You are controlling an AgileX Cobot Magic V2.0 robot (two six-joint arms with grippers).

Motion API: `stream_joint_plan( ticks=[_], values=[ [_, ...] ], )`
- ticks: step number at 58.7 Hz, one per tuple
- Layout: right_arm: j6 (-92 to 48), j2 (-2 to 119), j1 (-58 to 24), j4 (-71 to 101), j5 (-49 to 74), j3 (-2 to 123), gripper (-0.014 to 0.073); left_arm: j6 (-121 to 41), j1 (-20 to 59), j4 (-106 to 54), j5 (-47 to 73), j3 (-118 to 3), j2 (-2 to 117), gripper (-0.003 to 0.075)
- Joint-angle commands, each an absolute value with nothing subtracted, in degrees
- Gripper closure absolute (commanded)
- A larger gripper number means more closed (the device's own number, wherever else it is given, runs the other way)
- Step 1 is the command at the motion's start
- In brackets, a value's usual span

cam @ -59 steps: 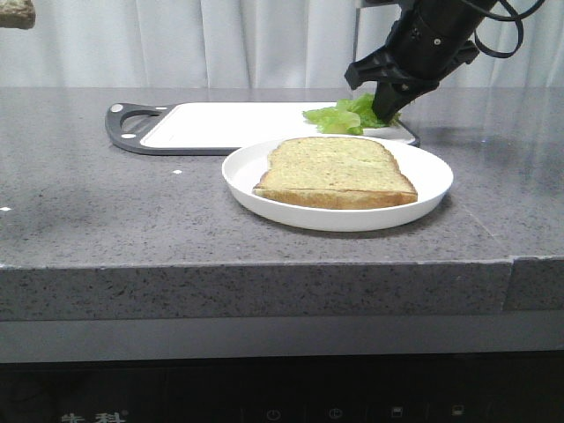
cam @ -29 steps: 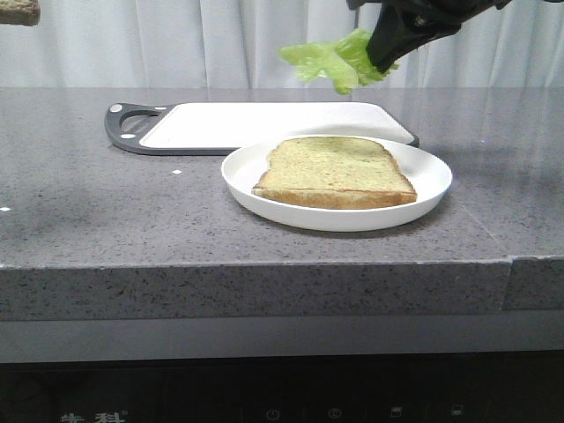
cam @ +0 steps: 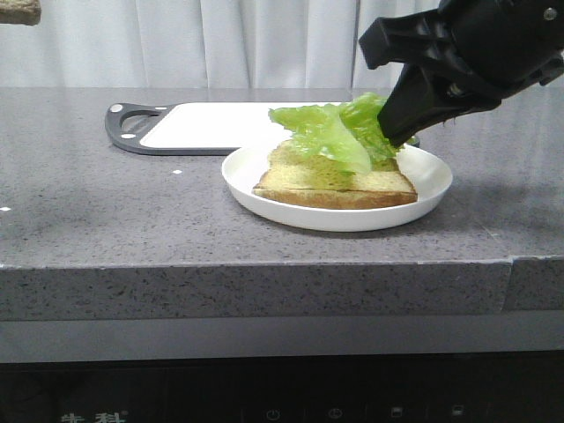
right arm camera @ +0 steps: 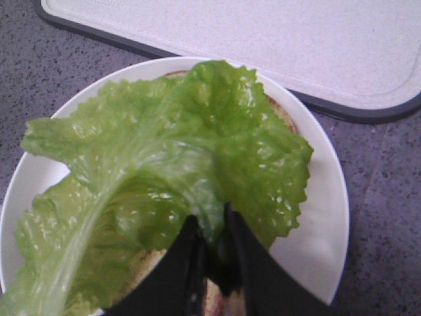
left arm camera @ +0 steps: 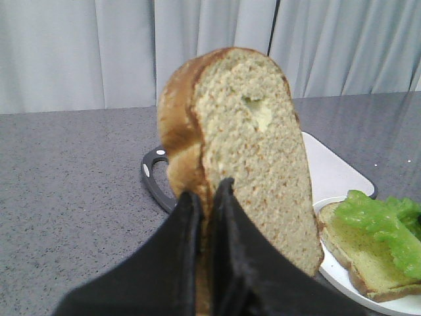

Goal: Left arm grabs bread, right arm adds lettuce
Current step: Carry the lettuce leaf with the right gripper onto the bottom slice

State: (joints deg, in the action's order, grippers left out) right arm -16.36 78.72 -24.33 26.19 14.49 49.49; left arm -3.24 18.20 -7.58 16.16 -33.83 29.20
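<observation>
My left gripper (left arm camera: 207,192) is shut on the thick bread (left arm camera: 247,145), holding it upright in the air, dented face showing. In the front view only a corner of the bread (cam: 18,11) shows at the top left. My right gripper (cam: 394,132) is shut on the ruffled green lettuce (cam: 330,132), low over the white plate (cam: 256,187). The leaf drapes onto the thinner slice (cam: 335,187) lying on the plate. In the right wrist view the lettuce (right arm camera: 164,164) spreads from the gripper (right arm camera: 212,220) and covers most of that slice.
A white cutting board (cam: 220,123) with a dark rim and handle lies just behind the plate; it also shows in the right wrist view (right arm camera: 263,46). The grey stone counter (cam: 115,211) ends at a front edge. White curtains hang behind.
My right gripper lifted the lettuce off the cutting board, carried it up and toward the front, then lowered it onto the slice on the plate. The bread at top left stayed put.
</observation>
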Motion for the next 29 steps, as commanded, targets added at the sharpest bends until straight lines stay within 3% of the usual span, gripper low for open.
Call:
stream_joint_plan(
  ticks=[1, 12, 29],
  values=[
    [-16.81, 76.64, -24.28, 28.93, 10.09, 50.88, 0.0664, -2.81, 18.18, -8.36, 11.17, -35.57, 29.28, 0.0741],
    [-16.81, 76.64, -24.28, 30.17, 10.64, 50.88, 0.0645, -2.81, 18.18, -8.36, 11.27, -35.57, 29.28, 0.0741],
    [-16.81, 76.64, -24.28, 30.33, 10.75, 50.88, 0.0351, -2.81, 18.18, -8.36, 12.13, -35.57, 29.28, 0.0741]
  ],
)
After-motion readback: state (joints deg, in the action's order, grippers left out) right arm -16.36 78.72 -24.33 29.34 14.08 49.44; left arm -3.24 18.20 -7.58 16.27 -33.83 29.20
